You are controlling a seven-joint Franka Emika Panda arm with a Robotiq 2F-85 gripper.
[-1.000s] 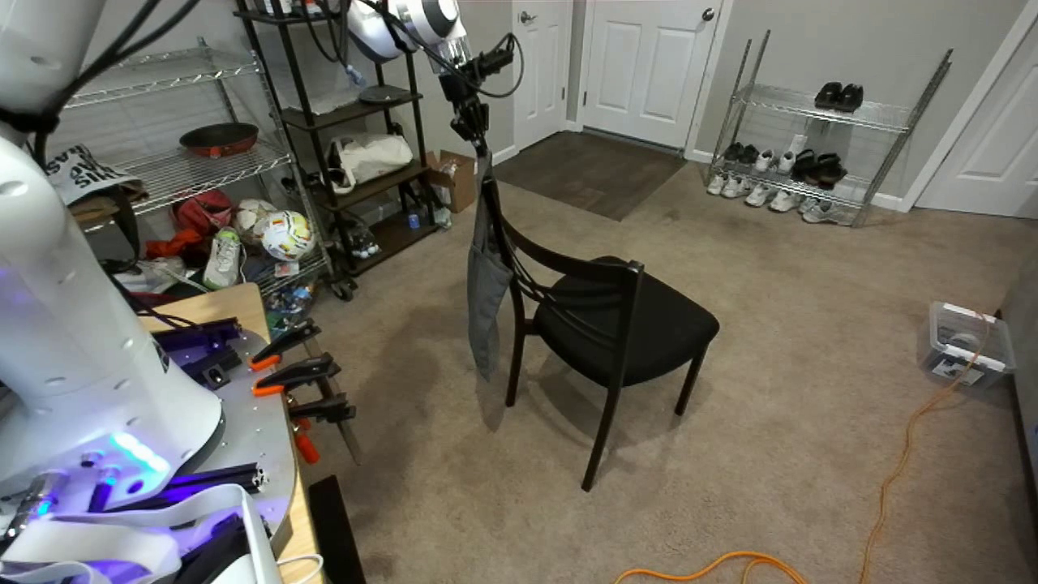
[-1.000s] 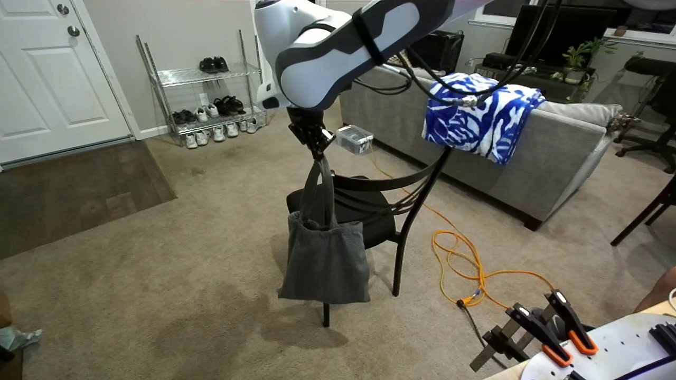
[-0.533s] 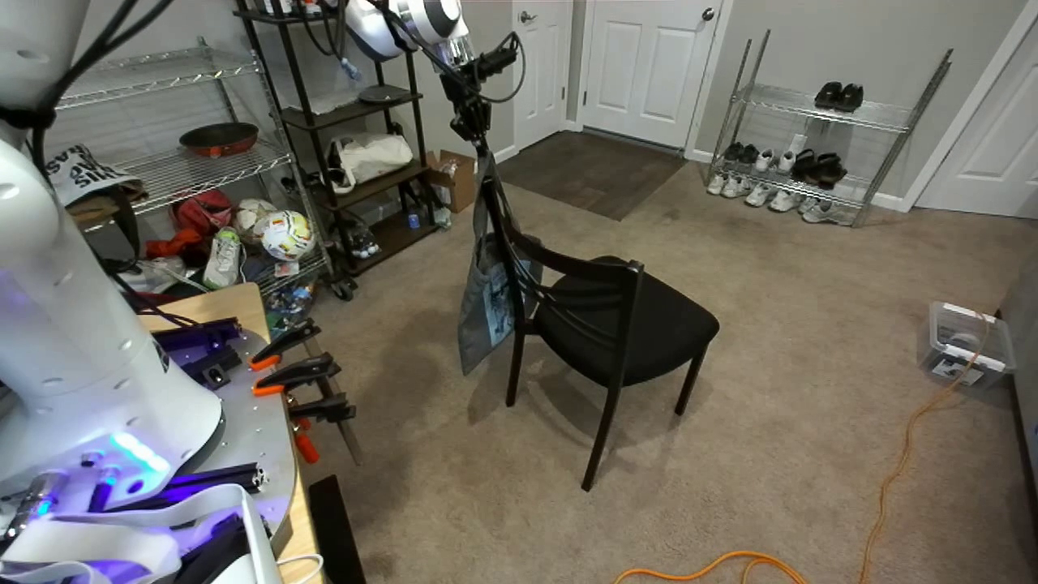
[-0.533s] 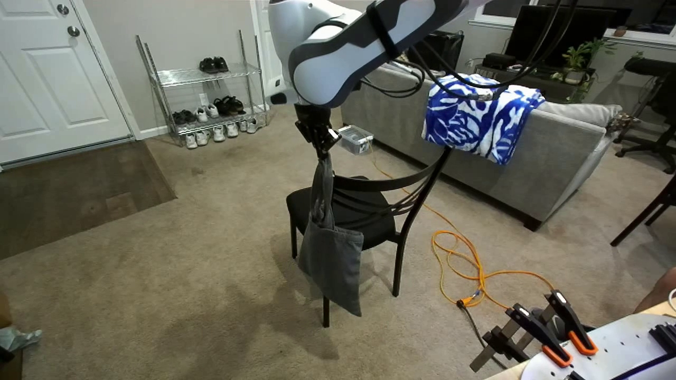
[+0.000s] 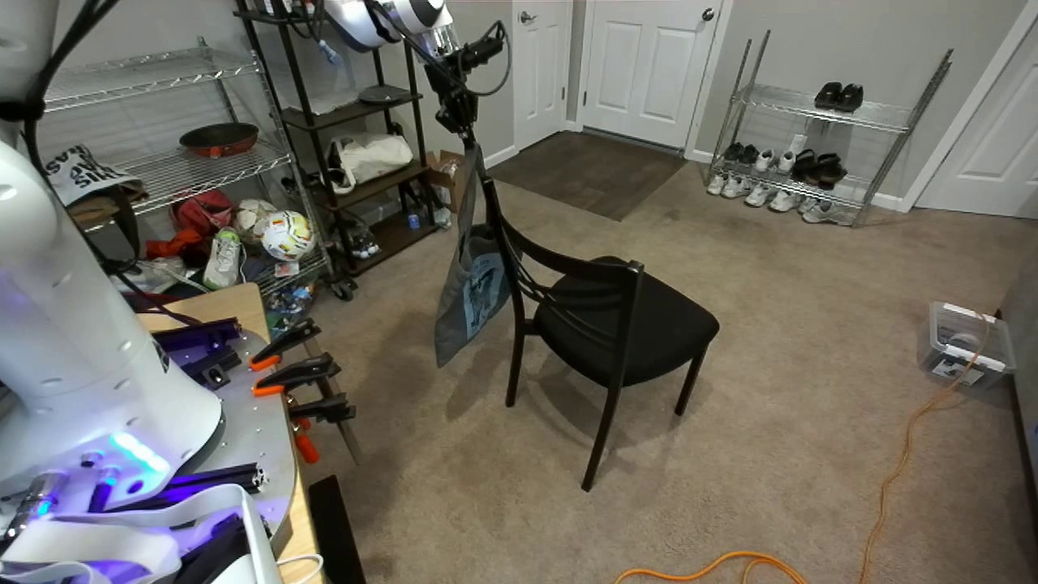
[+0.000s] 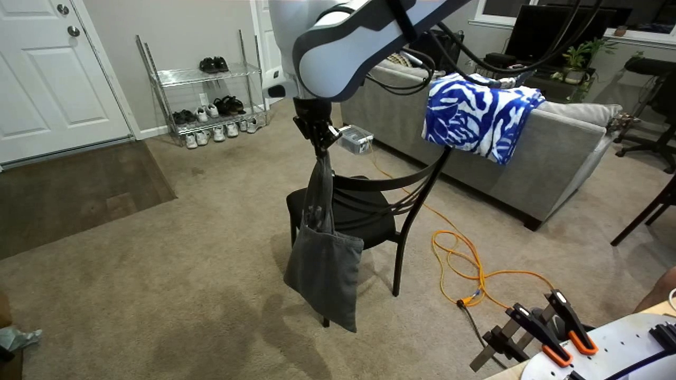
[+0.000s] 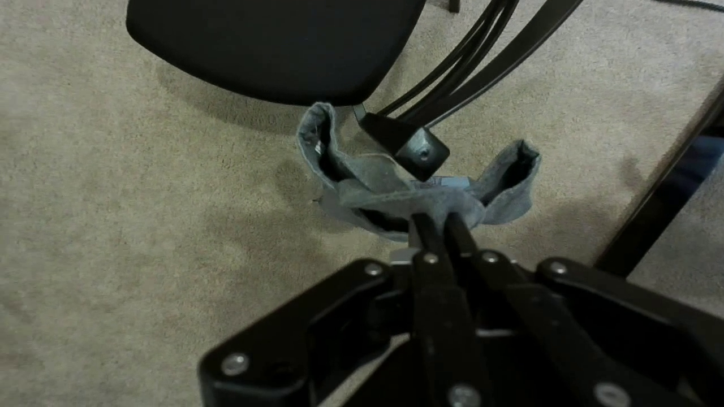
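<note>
Fingers (image 7: 459, 236): clamped on the straps (image 6: 319, 182) of the gray tote bag (image 6: 325, 266), cloth pinched between the tips.
Tote bag: hanging from the fingers, just beside the chair's back post (image 7: 403, 137); lower edge slanted. Contact with the post: can't tell.
Bag mouth (image 7: 390, 220): partly open in the wrist view.
Print (image 5: 485, 292): light blue, on the bag side seen in an exterior view.
Chair (image 5: 620, 332): black, upright on the beige carpet (image 5: 778, 454).
Desk (image 5: 235, 307): carries the robot base (image 5: 122, 389); black-and-orange clamps (image 5: 298, 372) along its edge.
Sofa (image 6: 507, 182): gray, beyond the chair; blue-and-white blanket (image 6: 475, 116) draped over it.
Extension cord (image 6: 480, 274): orange, loosely looped on the carpet.
</note>
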